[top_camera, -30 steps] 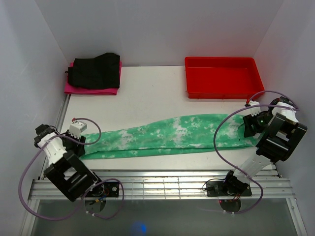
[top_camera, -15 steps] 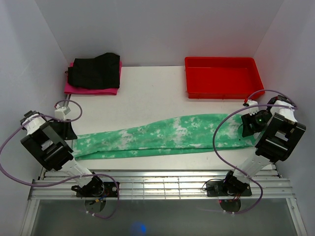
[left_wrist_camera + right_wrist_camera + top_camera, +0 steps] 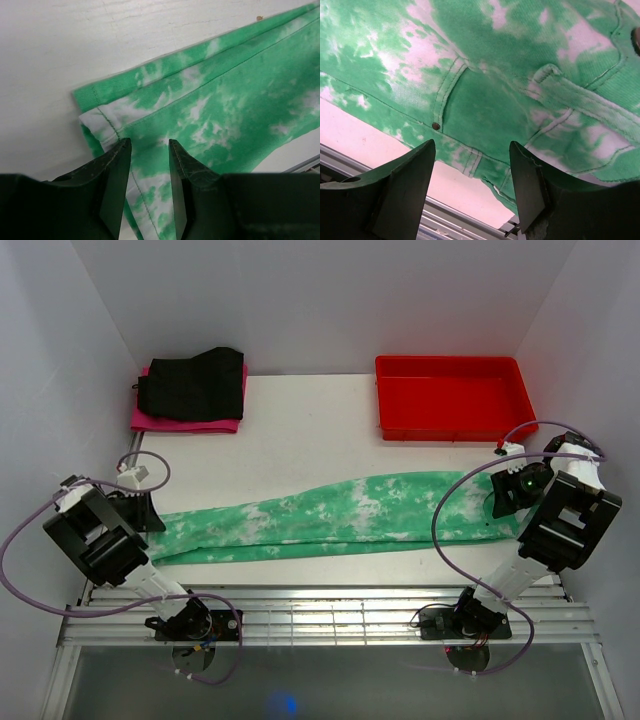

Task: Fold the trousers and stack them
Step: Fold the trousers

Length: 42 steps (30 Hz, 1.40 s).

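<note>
- One pair of trousers (image 3: 330,518), green with white blotches, lies flat along the near part of the surface (image 3: 300,455). It runs from the leg hems at 9 o'clock to the waist at 3 o'clock.
- One black garment (image 3: 192,383) lies folded on one pink garment (image 3: 185,424) at 11 o'clock, well apart from the trousers.
- One red tray (image 3: 450,395) sits at 1 o'clock.
- Two grippers are in view.
- The left gripper (image 3: 149,145) is released, its jaws set narrowly apart over the stitched hem corner. Fabric shows flat in the gap. Whether the tips touch the cloth cannot be told.
- The right gripper (image 3: 472,147) is released, its jaws spread wide above the waist end, by a pocket seam and a rivet. It holds nothing.
- The surface is white, with a slatted metal rail (image 3: 330,615) along its near edge at 6 o'clock.
- Plain white walls (image 3: 320,300) enclose it on three sides.
</note>
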Each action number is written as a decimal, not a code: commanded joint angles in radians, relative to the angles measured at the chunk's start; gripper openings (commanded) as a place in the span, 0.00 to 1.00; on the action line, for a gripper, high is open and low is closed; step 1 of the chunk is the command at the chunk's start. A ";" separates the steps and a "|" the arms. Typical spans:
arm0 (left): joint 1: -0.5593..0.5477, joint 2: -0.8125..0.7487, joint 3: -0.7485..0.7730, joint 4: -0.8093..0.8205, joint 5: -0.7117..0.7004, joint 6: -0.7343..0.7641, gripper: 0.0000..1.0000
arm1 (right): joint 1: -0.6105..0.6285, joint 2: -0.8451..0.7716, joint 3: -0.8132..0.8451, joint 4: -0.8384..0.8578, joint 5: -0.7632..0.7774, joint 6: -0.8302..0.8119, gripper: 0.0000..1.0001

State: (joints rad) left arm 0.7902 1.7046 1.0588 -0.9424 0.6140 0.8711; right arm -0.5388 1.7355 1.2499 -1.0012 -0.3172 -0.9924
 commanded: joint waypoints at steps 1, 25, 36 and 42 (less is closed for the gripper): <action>0.004 -0.086 -0.032 0.018 -0.006 0.032 0.47 | 0.005 -0.042 0.029 -0.042 -0.014 0.005 0.67; -0.206 -0.286 -0.094 -0.168 0.161 0.229 0.67 | 0.025 -0.039 -0.012 -0.025 -0.017 0.001 0.67; -0.397 -0.280 -0.391 0.053 -0.075 0.152 0.31 | 0.025 -0.024 0.031 -0.053 -0.013 0.015 0.67; -0.401 -0.391 -0.376 0.048 -0.077 0.134 0.62 | 0.042 -0.025 0.029 -0.054 -0.003 0.034 0.66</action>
State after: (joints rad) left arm 0.3912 1.3891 0.6880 -0.9573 0.6029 1.0077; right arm -0.5091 1.7271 1.2549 -1.0294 -0.3161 -0.9752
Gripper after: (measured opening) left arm 0.574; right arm 0.662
